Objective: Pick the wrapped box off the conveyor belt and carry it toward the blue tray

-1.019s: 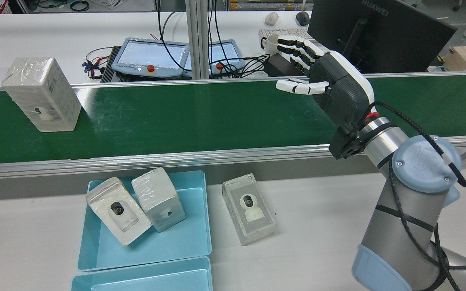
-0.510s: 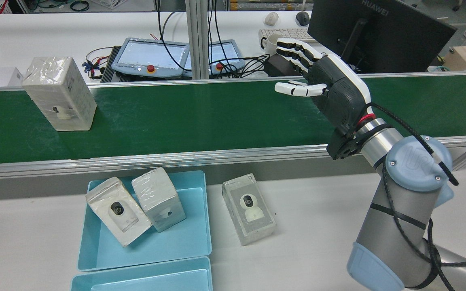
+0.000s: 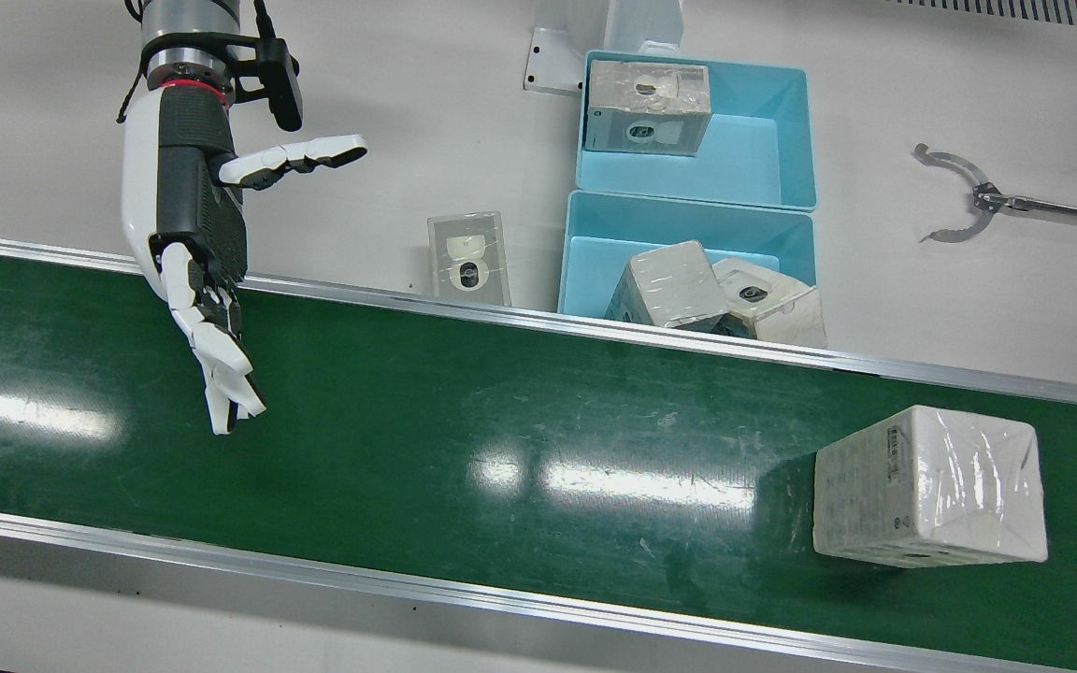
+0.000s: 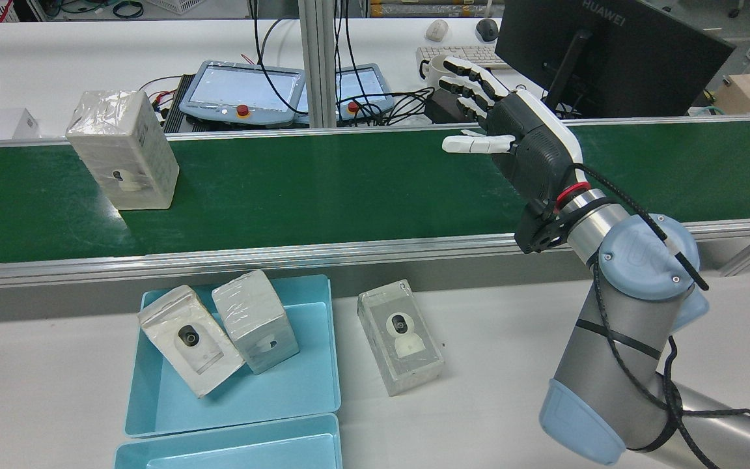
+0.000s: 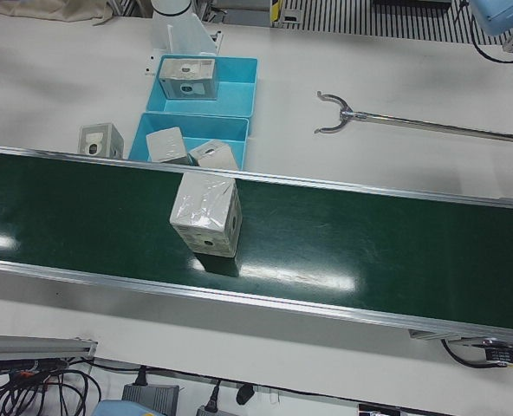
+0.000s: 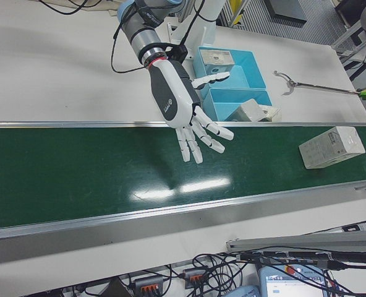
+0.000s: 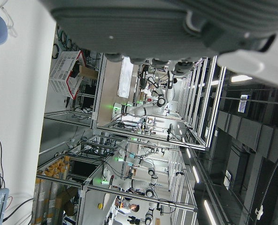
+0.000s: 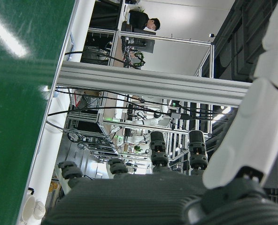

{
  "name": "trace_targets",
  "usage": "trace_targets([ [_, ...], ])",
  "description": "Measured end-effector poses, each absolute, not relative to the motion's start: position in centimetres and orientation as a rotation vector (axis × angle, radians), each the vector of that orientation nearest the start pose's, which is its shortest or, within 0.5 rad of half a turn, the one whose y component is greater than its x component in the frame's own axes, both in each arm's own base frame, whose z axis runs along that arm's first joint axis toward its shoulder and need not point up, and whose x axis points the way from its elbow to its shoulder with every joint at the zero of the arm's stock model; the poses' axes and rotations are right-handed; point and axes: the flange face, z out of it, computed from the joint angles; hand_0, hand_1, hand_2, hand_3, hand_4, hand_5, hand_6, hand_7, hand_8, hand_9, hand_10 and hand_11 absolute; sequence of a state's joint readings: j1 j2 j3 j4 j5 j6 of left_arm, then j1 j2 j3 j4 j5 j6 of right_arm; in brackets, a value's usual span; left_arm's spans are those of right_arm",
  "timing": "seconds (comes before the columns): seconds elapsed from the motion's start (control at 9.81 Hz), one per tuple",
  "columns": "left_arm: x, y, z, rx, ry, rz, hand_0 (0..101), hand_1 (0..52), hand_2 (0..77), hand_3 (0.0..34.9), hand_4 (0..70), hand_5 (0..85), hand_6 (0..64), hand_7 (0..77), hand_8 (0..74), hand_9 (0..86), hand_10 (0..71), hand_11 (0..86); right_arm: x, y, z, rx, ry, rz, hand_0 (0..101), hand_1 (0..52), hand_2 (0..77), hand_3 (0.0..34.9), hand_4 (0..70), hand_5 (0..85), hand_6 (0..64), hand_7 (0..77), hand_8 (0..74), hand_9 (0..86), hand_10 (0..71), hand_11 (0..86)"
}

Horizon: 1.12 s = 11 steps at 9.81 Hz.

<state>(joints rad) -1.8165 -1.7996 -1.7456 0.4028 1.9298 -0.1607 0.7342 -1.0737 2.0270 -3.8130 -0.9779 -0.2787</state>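
Observation:
The wrapped box (image 4: 122, 151) stands upright on the green conveyor belt (image 4: 323, 189), towards the left in the rear view. It also shows in the front view (image 3: 929, 488) and the left-front view (image 5: 206, 215). My right hand (image 4: 525, 140) hovers open over the belt's right part, fingers spread, far from the box and holding nothing; the front view (image 3: 193, 234) shows it too. The blue tray (image 4: 284, 391) lies on the white table before the belt and holds two wrapped boxes. Of my left hand (image 7: 153, 28) only the palm, thumb and fingertips show, in its own view.
A second blue tray (image 3: 763, 168) holds one box (image 3: 648, 106). Another wrapped box (image 4: 401, 342) lies on the table right of the trays. A metal grabber tool (image 3: 969, 192) lies on the table. A monitor (image 4: 609, 58) and teach pendants (image 4: 241, 91) stand behind the belt.
The wrapped box has ridden the belt to the right in the rear view, towards my right hand. The right hand has shifted slightly left and farther over the belt, still open.

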Motion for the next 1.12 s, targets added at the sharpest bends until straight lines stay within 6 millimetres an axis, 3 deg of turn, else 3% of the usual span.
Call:
trace_targets([
  [0.61,-22.9,-51.0,52.2,-0.306,2.225,-2.244,0,0.0,0.5,0.0,0.0,0.5,0.0,0.5,0.5,0.0,0.5,0.0,-29.8,-52.3,28.8,0.148,2.641,-2.065,39,7.1,9.3,30.1,4.4,20.7,0.0,17.5,0.5,5.4,3.3,4.9],
  [1.12,-22.9,-51.0,52.2,-0.306,2.225,-2.244,0,0.0,1.1,0.0,0.0,0.5,0.0,0.5,0.0,0.5,0.5,0.0,-30.2,-53.0,28.9,0.152,2.636,-2.063,38,7.1,10.4,30.0,2.7,18.5,0.0,16.9,0.5,5.4,4.9,7.6],
])
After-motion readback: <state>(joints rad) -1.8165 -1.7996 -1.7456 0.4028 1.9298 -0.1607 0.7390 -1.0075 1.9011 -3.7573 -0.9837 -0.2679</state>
